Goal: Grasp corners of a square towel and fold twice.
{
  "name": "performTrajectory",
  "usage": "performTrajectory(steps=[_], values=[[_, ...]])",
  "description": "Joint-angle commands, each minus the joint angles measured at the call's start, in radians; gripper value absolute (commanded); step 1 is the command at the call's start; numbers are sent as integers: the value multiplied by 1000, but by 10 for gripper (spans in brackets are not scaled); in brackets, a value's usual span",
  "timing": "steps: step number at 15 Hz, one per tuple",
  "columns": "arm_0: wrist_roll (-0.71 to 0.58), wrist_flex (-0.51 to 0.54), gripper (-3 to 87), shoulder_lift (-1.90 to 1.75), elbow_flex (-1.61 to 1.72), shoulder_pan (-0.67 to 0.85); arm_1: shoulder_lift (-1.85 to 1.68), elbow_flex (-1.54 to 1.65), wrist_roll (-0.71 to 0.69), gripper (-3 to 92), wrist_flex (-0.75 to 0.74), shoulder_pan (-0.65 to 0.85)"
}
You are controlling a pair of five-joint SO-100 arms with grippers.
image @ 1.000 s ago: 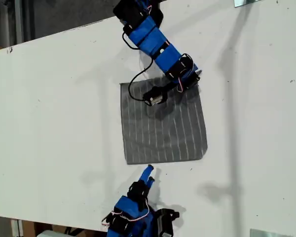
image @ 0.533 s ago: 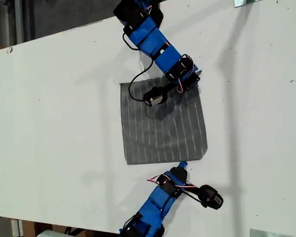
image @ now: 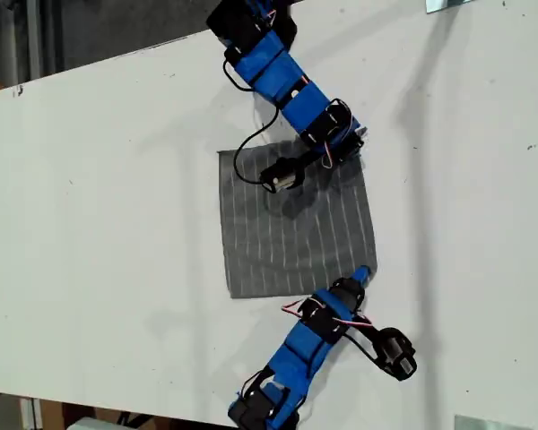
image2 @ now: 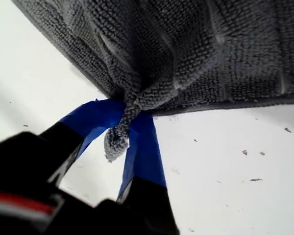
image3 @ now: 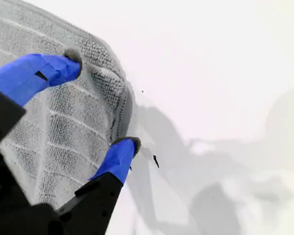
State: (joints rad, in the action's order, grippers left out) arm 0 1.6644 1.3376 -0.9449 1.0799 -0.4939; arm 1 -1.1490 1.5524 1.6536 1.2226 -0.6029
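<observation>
At the towel's corner nearest the lower right of the exterior view, my second gripper [image: 363, 273] now stands with its jaws wide apart. One second ago it waited off the cloth, below the middle of the towel's lower edge. Since then its arm has swung along that edge to this corner. In the second wrist view one blue fingertip [image3: 71, 61] rests on the striped fabric. The other fingertip is at the hem, where the cloth is a little rucked. So the corner [image3: 108, 81] lies between the jaws but is not yet pinched.

My first gripper [image2: 121, 115] is closed on the towel's corner nearest the upper right of the exterior view, and it has not moved in this time. A small bunch of the grey fabric [image2: 116, 142] is squeezed between its blue fingers.

The towel [image: 296, 233] lies flat and unfolded on the white table [image: 117, 179], in the same place as before.

I judge that the reaching step is nearly finished. The next move is for my second gripper to close on its corner. After that both corners on this side are held and the first fold can begin.
</observation>
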Motion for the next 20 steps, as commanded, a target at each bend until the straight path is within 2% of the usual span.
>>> performTrajectory(steps=[1,4,5,6,7,8,10,11,14,15,16,18,20], values=[[-23,-72,304,11,-49,12,6,2,5,-1,3,20],[-15,-166,302,138,-67,14,5,-5,6,-1,11,15],[-15,-179,229,173,-83,17,5,-15,6,-1,20,11],[9,-179,-4,189,-87,20,3,-25,8,-1,28,8],[20,-170,-4,190,-92,17,3,-44,8,-1,43,5],[74,-100,-4,184,-121,14,8,-80,8,-1,69,2],[225,109,-4,149,-181,17,8,-158,2,-1,115,-5],[233,161,-4,120,-181,26,3,-187,5,-1,133,-6],[229,172,-4,37,-206,-21,-17,-273,-2,-1,178,-14],[176,167,-4,-3,-207,-28,-17,-347,-11,-1,232,-23],[23,114,-4,-41,-207,-25,-21,-422,-25,-1,281,-32],[-219,-34,-4,-158,-181,-18,-91,-463,-84,-1,261,-46],[-336,-72,-4,-276,-186,-14,-158,-463,-150,-1,215,-46]])
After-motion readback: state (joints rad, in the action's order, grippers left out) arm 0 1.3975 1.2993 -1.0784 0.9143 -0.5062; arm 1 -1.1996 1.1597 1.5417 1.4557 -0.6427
